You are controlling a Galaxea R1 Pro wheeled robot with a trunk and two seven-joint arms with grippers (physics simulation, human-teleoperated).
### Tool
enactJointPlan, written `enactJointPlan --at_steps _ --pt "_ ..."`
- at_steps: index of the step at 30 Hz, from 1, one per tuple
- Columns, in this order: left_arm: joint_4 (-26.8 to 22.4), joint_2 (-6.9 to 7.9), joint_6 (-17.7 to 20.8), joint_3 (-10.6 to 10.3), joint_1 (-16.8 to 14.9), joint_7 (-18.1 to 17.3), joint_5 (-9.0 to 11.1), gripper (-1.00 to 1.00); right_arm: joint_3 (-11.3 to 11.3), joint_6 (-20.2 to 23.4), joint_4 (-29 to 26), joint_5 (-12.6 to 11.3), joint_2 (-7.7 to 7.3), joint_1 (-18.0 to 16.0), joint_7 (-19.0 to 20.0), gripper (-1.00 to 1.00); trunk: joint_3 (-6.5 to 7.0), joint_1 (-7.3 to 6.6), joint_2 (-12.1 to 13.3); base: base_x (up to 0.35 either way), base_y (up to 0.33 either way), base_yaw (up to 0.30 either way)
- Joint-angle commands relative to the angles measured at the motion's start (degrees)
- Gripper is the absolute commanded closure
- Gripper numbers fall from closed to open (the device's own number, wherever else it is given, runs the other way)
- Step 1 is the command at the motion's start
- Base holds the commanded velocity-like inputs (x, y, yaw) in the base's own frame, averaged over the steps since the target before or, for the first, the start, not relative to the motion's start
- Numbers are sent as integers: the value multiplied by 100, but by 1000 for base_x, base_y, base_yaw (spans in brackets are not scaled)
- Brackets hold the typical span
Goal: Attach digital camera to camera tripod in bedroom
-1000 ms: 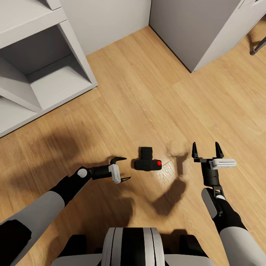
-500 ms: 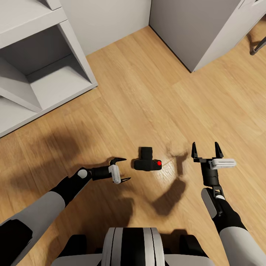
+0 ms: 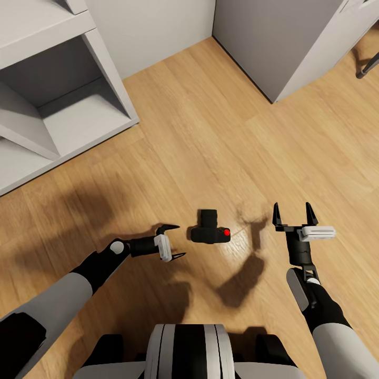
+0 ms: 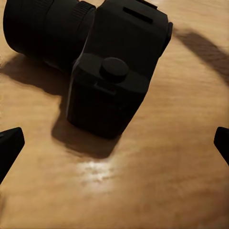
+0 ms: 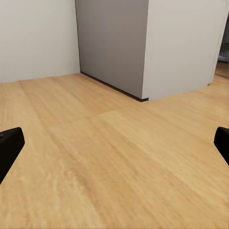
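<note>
- Camera first: the digital camera [image 3: 210,229] lies on the light wood floor [image 3: 221,137], lens barrel pointing toward the far wall, red button on the side nearer my right arm.
- Taking the digital camera as my landmark, the left gripper [image 3: 174,242] sits just beside it on the left, not touching, fingers spread wide and aimed sideways at the body.
- From the left wrist I see the digital camera [image 4: 98,62] close up and tilted ahead of the two fingertips [image 4: 9,145], left of centre, with a gap of bare floor on each side; nothing is held.
- The right gripper [image 3: 292,215] is on the camera's other side, farther off than the left one, jaws apart and pointing away from me, holding nothing.
- From the right wrist I see open floor [image 5: 109,157] and the grey cabinet [image 5: 114,43] corner beyond it.
- Beyond the camera and to its left stands a white shelf unit [image 3: 52,100]; beyond it to the right, the grey cabinet [image 3: 279,42].
- A dark leg-like piece [image 3: 368,68] shows past the cabinet; I cannot tell what it belongs to.
- Arm shadows fall on the floor on either side of the camera.
</note>
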Motion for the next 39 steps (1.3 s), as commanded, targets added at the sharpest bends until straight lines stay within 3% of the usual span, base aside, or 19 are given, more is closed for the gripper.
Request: enactJointPlan --at_steps 1,10,17,23,39 --pt "-4 3 -27 -15 -3 19 -22 -100 -3 -8 3 -53 0 -2 58 -100 -2 -1 -1 0 0 0" --pt "-7 -5 -23 -11 -7 83 -22 -100 -3 -4 4 -53 0 -2 58 -100 -2 -1 -1 0 0 0" --pt "-11 -16 -17 -38 -4 695 -30 -100 -3 -4 4 -53 2 -2 58 -100 -2 -1 -1 0 0 0" --pt "-12 -18 -15 -57 -3 946 -31 -100 -3 -4 4 -53 1 -2 58 -100 -2 -1 -1 0 0 0" --pt "-3 -61 -15 -425 -3 1000 -44 -100 -3 -7 4 -53 5 -2 56 -100 -2 -1 -1 0 0 0"
